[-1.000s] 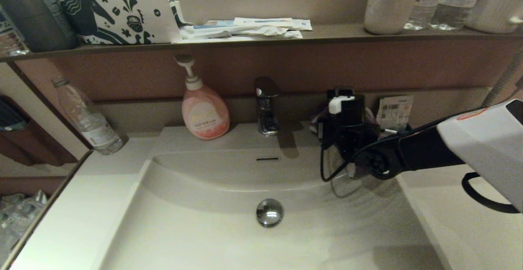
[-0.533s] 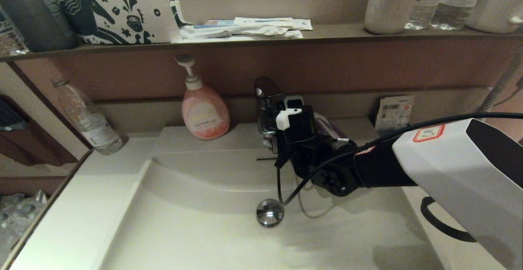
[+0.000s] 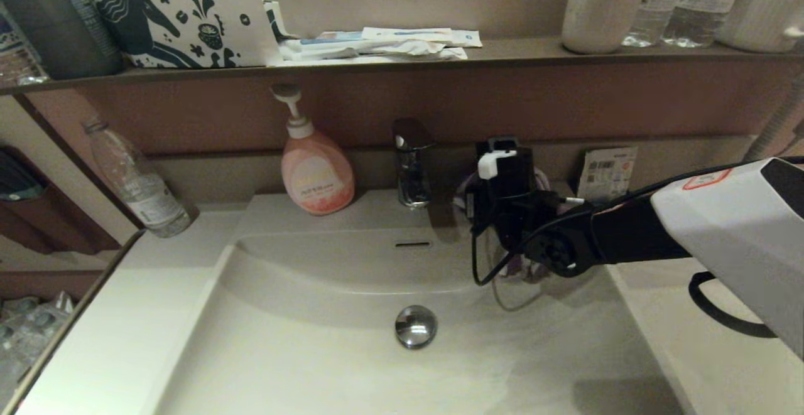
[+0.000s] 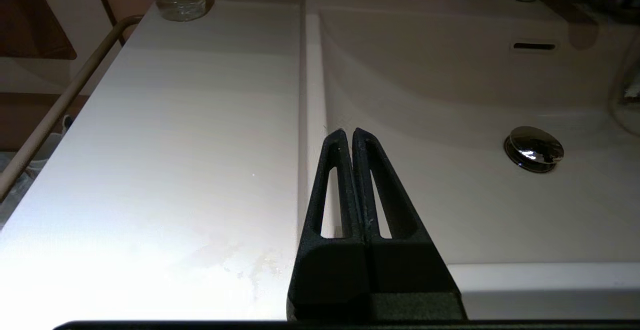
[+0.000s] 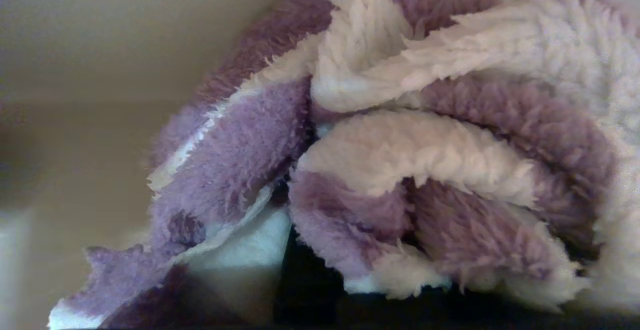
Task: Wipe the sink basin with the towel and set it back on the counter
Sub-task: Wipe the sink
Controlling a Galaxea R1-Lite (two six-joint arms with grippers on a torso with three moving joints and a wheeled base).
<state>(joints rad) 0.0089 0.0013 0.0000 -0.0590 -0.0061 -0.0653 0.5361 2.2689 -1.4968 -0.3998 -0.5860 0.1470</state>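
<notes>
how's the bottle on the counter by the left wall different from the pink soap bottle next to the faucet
The water bottle is clear, tall and slim, and stands by the left wall; the soap bottle is pink, squat and rounded, and stands by the faucet. The water bottle shows no cap, while the soap bottle has a white pump on top. Both carry a label and stand on the counter.

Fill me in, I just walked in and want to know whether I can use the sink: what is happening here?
The robot is wiping. Its right gripper holds a fluffy purple-and-white towel bunched against the back right of the wide beige sink basin, beside the chrome faucet. The left gripper is shut and empty, parked over the basin's left rim next to the off-white counter.
</notes>
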